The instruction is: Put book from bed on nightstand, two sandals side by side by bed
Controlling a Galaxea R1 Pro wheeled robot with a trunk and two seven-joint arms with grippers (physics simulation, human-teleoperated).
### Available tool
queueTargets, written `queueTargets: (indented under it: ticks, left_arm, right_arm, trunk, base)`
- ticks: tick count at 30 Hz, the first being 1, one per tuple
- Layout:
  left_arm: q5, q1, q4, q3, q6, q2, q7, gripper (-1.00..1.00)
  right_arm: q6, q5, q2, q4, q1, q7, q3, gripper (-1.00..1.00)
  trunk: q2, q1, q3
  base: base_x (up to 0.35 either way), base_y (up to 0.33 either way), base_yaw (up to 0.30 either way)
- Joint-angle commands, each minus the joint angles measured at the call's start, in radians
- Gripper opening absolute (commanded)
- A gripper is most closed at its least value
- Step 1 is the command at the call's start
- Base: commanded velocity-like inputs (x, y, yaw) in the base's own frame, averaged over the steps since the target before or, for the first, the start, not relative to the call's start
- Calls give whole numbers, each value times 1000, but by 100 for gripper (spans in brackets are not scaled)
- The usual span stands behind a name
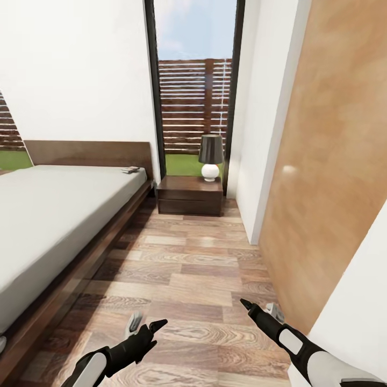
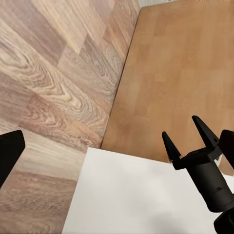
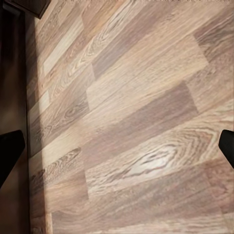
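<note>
Your book [image 1: 130,170] reads as a small, thin dark slab lying flat on the light-grey mattress of the bed [image 1: 59,215], at the corner by the headboard nearest the window – too small here to make out its cover. You have one book, one bed and one nightstand [image 1: 190,195] in sight; the nightstand is a low dark-brown box with drawer fronts, carrying one lamp [image 1: 210,157] with a dark shade and a round white base. It stands just beside the bed's head end, under the tall black-framed window [image 1: 194,86]. Both your arms hang low over the wood-plank floor [image 1: 183,274], well apart from the book, which lies far ahead and to the left of them. Your left gripper [image 1: 144,324] has its fingers spread and holds nothing – your right gripper [image 1: 261,309] is likewise parted and empty, close to the light wooden door [image 1: 328,177]
</note>
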Motion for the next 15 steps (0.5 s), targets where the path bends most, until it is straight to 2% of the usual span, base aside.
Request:
queueTargets:
  ticks: [1,15]
  left_arm:
    - [5,-1,0,-2,3,1,0,100]
    - [5,-1,0,-2,3,2,0,100]
  right_arm:
    - [6,-10,0,0,0,2,4,100]
    - [6,-11,0,0,0,2,2,100]
  trunk:
    - [0,0,-1]
    - [0,0,-1]
  base:
    - [89,0,0]
    - [89,0,0]
